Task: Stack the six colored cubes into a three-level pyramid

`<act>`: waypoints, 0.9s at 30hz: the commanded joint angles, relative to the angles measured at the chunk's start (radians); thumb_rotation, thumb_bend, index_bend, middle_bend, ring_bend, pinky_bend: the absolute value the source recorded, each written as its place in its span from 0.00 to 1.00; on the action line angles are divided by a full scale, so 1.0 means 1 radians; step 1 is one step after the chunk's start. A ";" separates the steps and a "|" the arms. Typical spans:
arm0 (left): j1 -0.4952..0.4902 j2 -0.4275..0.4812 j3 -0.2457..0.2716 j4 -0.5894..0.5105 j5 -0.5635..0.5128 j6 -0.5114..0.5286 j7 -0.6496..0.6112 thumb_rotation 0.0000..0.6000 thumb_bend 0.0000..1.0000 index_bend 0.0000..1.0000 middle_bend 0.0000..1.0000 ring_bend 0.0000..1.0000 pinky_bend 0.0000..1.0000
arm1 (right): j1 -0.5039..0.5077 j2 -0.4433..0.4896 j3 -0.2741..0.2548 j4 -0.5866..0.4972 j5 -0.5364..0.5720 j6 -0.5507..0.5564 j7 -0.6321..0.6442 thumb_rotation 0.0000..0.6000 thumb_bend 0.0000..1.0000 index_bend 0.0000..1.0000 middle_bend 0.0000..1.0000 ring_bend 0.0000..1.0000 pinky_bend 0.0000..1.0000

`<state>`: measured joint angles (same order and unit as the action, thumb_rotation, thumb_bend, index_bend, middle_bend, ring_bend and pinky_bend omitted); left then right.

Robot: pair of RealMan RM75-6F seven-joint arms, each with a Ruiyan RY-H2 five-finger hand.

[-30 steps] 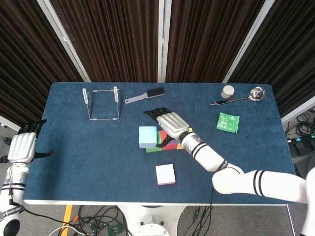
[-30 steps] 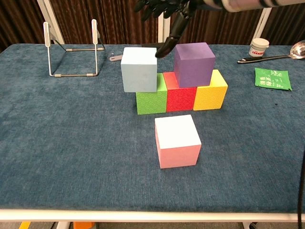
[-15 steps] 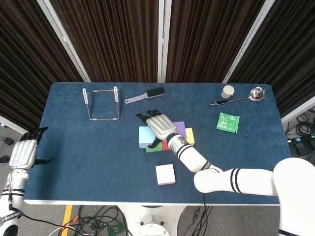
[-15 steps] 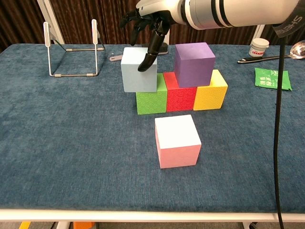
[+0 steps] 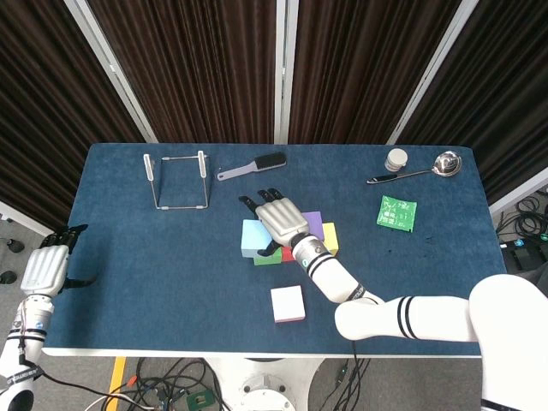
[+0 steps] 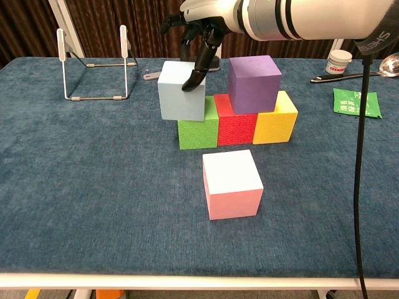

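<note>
Mid-table, green cube, red cube and yellow cube sit in a row. Purple cube rests on red and yellow. Light blue cube sits on green, overhanging left. Right hand hovers over it, fingers spread, one fingertip at its near side. Pink cube stands apart, nearer. Left hand, off table's edge, fingers apart, empty.

Right arm stretched to frame centre, left arm low at the left edge

In the head view the right hand sits near the middle, palm down, dark fingers spread and pointing downward, holding nothing. The left hand hangs at the lower left, fingers apart and loosely extended.
</note>
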<state>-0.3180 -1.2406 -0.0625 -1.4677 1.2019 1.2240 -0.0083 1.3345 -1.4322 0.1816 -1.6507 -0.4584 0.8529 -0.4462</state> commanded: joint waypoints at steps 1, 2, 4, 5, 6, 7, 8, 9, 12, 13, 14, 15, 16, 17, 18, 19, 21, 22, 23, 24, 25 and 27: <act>0.002 0.000 -0.004 -0.001 0.001 -0.003 0.001 1.00 0.12 0.11 0.14 0.05 0.15 | -0.005 0.002 0.005 -0.001 -0.001 0.005 -0.002 1.00 0.10 0.00 0.41 0.01 0.00; 0.003 0.000 -0.007 -0.001 0.001 -0.004 0.000 1.00 0.12 0.11 0.14 0.05 0.15 | -0.007 0.003 0.006 -0.001 -0.002 0.004 -0.002 1.00 0.10 0.00 0.42 0.02 0.00; 0.005 0.000 -0.012 -0.003 0.001 -0.006 -0.003 1.00 0.12 0.11 0.14 0.05 0.15 | -0.011 0.007 0.010 -0.004 -0.008 0.000 0.002 1.00 0.10 0.00 0.42 0.02 0.00; 0.005 0.001 -0.014 -0.004 0.001 -0.007 -0.005 1.00 0.12 0.11 0.14 0.05 0.15 | -0.014 0.011 0.013 -0.005 -0.013 -0.004 0.007 1.00 0.10 0.00 0.42 0.02 0.00; 0.006 0.002 -0.015 -0.005 0.001 -0.009 -0.007 1.00 0.12 0.11 0.14 0.05 0.15 | -0.017 0.017 0.017 -0.008 -0.019 -0.011 0.013 1.00 0.10 0.00 0.43 0.02 0.00; 0.006 0.003 -0.017 -0.006 0.002 -0.012 -0.008 1.00 0.12 0.11 0.14 0.05 0.15 | -0.023 0.026 0.023 -0.010 -0.030 -0.023 0.024 1.00 0.10 0.00 0.43 0.03 0.00; 0.006 0.004 -0.019 -0.007 0.002 -0.014 -0.008 1.00 0.12 0.11 0.14 0.05 0.15 | -0.027 0.034 0.026 -0.011 -0.040 -0.034 0.034 1.00 0.10 0.00 0.43 0.02 0.00; 0.005 0.005 -0.021 -0.007 0.002 -0.017 -0.009 1.00 0.12 0.11 0.14 0.05 0.15 | -0.031 0.043 0.030 -0.011 -0.053 -0.049 0.045 1.00 0.10 0.00 0.43 0.02 0.00; 0.003 0.006 -0.029 -0.008 -0.003 -0.026 -0.011 1.00 0.12 0.11 0.14 0.05 0.15 | -0.052 0.074 0.049 0.002 -0.111 -0.120 0.106 1.00 0.10 0.00 0.43 0.02 0.00; 0.001 0.006 -0.034 -0.006 -0.007 -0.029 -0.010 1.00 0.12 0.11 0.14 0.05 0.15 | -0.060 0.086 0.056 0.014 -0.138 -0.154 0.133 1.00 0.10 0.00 0.43 0.02 0.00; 0.000 0.004 -0.039 -0.004 -0.010 -0.031 -0.009 1.00 0.12 0.11 0.14 0.05 0.15 | -0.065 0.095 0.059 0.023 -0.158 -0.181 0.151 1.00 0.11 0.00 0.43 0.02 0.00; -0.002 0.003 -0.043 -0.002 -0.014 -0.034 -0.009 1.00 0.12 0.11 0.14 0.05 0.15 | -0.069 0.105 0.062 0.033 -0.176 -0.209 0.168 1.00 0.11 0.00 0.44 0.02 0.00; -0.004 0.002 -0.047 0.000 -0.018 -0.038 -0.008 1.00 0.12 0.11 0.14 0.05 0.15 | -0.071 0.113 0.064 0.044 -0.193 -0.233 0.182 1.00 0.11 0.00 0.44 0.02 0.00; -0.007 0.000 -0.050 0.003 -0.022 -0.043 -0.006 1.00 0.12 0.11 0.14 0.05 0.15 | -0.073 0.123 0.067 0.057 -0.215 -0.260 0.198 1.00 0.11 0.00 0.44 0.02 0.00; -0.010 -0.002 -0.054 0.007 -0.025 -0.048 -0.002 1.00 0.12 0.11 0.14 0.05 0.15 | -0.075 0.130 0.069 0.069 -0.235 -0.282 0.212 1.00 0.11 0.00 0.43 0.02 0.00; -0.012 -0.004 -0.058 0.010 -0.028 -0.050 -0.001 1.00 0.12 0.11 0.14 0.05 0.15 | -0.077 0.135 0.071 0.076 -0.250 -0.297 0.223 1.00 0.11 0.00 0.43 0.02 0.00; -0.015 -0.008 -0.065 0.014 -0.034 -0.053 0.001 1.00 0.12 0.11 0.14 0.05 0.15 | -0.079 0.147 0.075 0.087 -0.278 -0.329 0.245 1.00 0.11 0.00 0.43 0.02 0.00; -0.017 -0.010 -0.069 0.016 -0.036 -0.055 0.001 1.00 0.12 0.11 0.14 0.05 0.15 | -0.080 0.153 0.077 0.094 -0.299 -0.343 0.256 1.00 0.11 0.00 0.43 0.02 0.00; -0.018 -0.010 -0.072 0.017 -0.037 -0.056 0.002 1.00 0.11 0.11 0.14 0.05 0.15 | -0.081 0.155 0.079 0.099 -0.315 -0.349 0.263 1.00 0.11 0.00 0.43 0.02 0.00; -0.018 -0.011 -0.073 0.018 -0.038 -0.056 0.004 1.00 0.12 0.11 0.14 0.05 0.15 | -0.082 0.157 0.080 0.104 -0.332 -0.351 0.268 1.00 0.11 0.00 0.43 0.02 0.00; -0.019 -0.013 -0.074 0.019 -0.038 -0.057 0.009 1.00 0.12 0.11 0.14 0.05 0.15 | -0.084 0.158 0.081 0.110 -0.353 -0.353 0.274 1.00 0.11 0.00 0.43 0.02 0.00; -0.019 -0.014 -0.074 0.021 -0.039 -0.060 0.014 1.00 0.12 0.11 0.14 0.05 0.15 | -0.085 0.160 0.081 0.115 -0.379 -0.357 0.283 1.00 0.11 0.00 0.43 0.02 0.00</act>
<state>-0.3370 -1.2540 -0.1361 -1.4476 1.1633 1.1649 0.0050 1.2533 -1.2783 0.2591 -1.5462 -0.8156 0.5049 -0.1759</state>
